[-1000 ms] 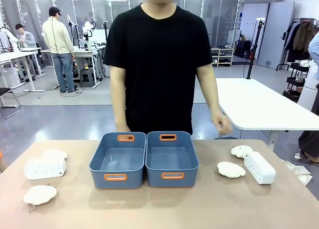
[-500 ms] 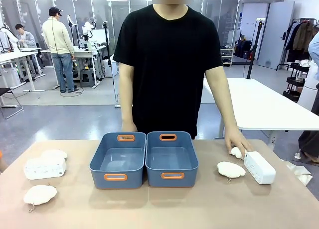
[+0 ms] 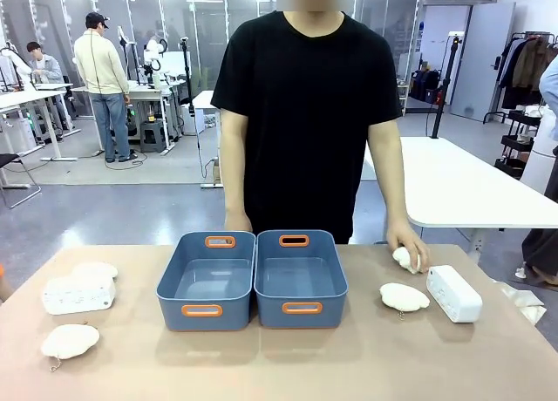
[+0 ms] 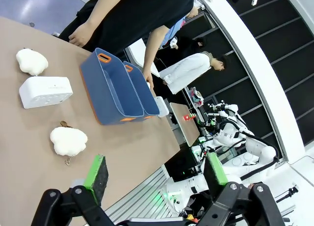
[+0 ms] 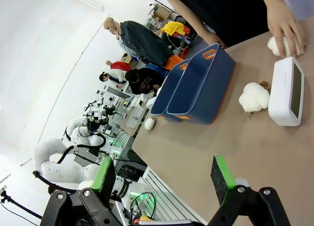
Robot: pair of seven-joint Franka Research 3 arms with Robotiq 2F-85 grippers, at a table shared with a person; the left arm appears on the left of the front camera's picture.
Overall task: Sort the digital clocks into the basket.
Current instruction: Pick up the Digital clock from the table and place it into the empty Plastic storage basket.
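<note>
Ahead, digital clock [image 5: 287, 91] far beyond right gripper [image 5: 164, 178], jaws wide, left gripper [image 4: 157, 171] spread wide too.

A shared research lab, seen from my rig.

Beyond my brown worktable [image 3: 392, 366], the front view opens onto a wide hall with a grey floor [image 3: 105, 214], glass partition walls [image 3: 166, 9] and a long white table [image 3: 462, 187]. At the far left a seated person [image 3: 39, 63] works at a bench. A standing person [image 3: 102, 74] faces a desk crowded with equipment [image 3: 153, 94]. A clothes rack hung with coats [image 3: 527, 65] stands at the right, near a grey door [image 3: 479, 61].
</note>
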